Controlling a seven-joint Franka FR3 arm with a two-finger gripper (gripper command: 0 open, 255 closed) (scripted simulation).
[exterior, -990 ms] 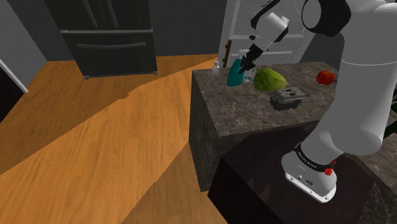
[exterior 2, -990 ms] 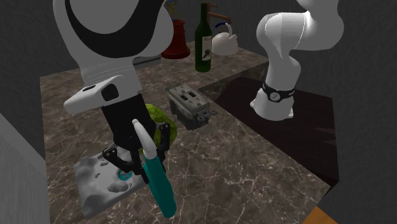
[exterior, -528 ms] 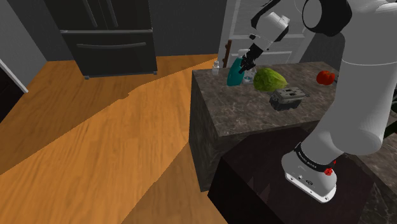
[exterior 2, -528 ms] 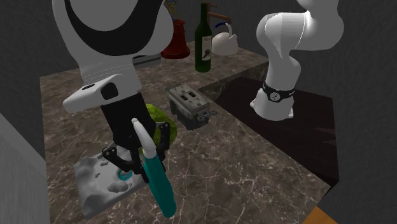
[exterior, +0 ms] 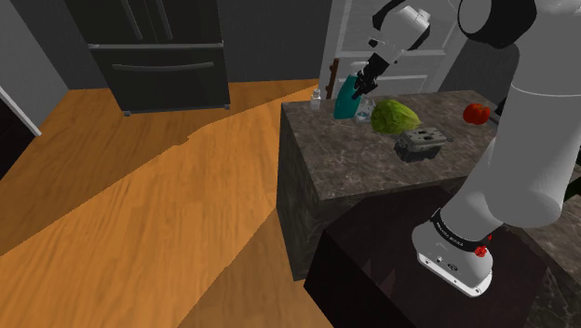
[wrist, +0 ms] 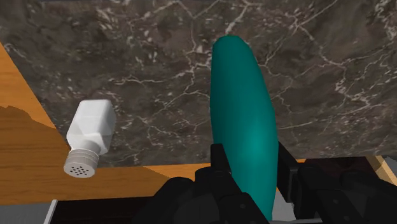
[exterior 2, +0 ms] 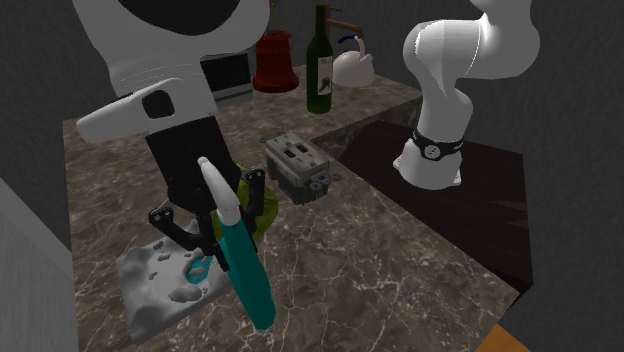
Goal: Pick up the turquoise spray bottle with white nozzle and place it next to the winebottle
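Wrist view — tool clamped on the teal spray bottle.
It hangs tilted over the bench, near a white shaker — wine bottle well apart.

The end effector has carried the spray bottle toward 12 o'clock, higher above the table.

Dim kitchen with a wooden floor and a dark stone counter.
The orange-brown floor spreads over the shoulder view's left, crossed by slanting bands of shadow (the light is low throughout). At the far end a dark fridge with a wide lower drawer stands against a grey wall. To its right is a white panelled door. The counter, dark with pale veins, stands nearer on the right, its side dropping straight to the floor.
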